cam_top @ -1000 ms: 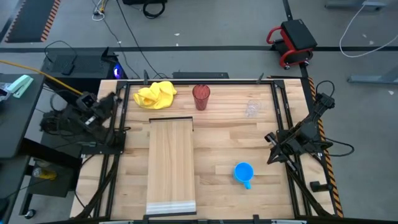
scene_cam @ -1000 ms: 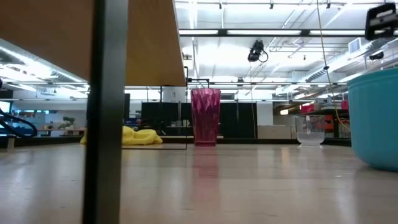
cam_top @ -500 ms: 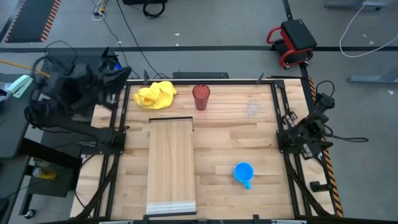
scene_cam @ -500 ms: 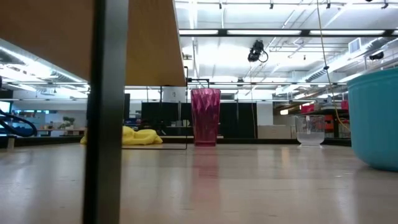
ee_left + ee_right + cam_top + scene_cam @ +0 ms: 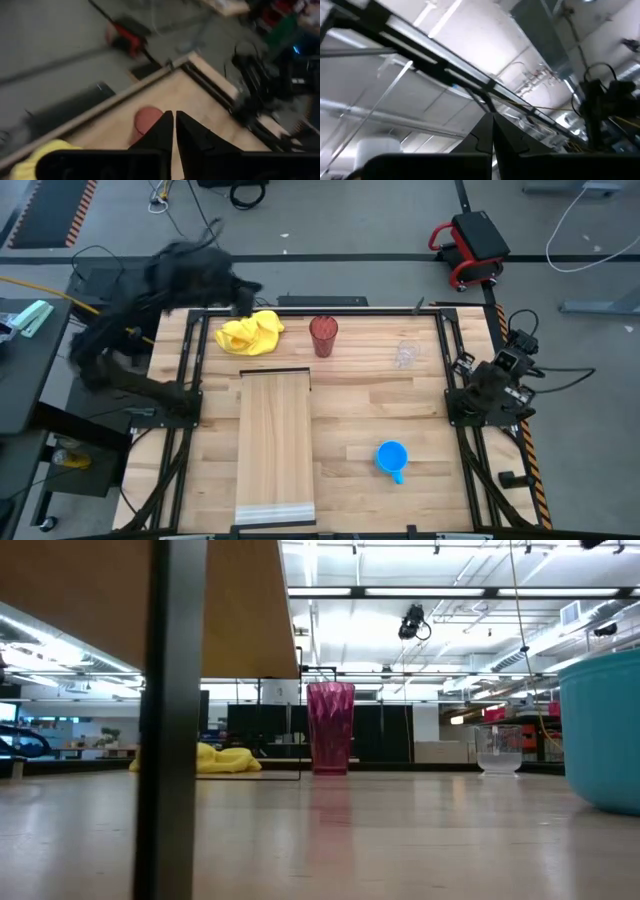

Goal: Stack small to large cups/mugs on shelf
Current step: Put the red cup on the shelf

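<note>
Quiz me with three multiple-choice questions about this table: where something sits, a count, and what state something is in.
1. Where is the yellow cloth?
A. on the shelf
B. beside the red tumbler, at the table's far edge
C. inside the blue mug

2. How many cups or mugs stand on the shelf?
A. none
B. one
C. three

3. How does the red tumbler stand?
A. tipped over
B. upright
C. held by a gripper

Answers:
1 B, it lies next to the tumbler.
2 A, the blue mug, glass cup and tumbler all rest on the table.
3 B, the low view shows it standing.
</note>
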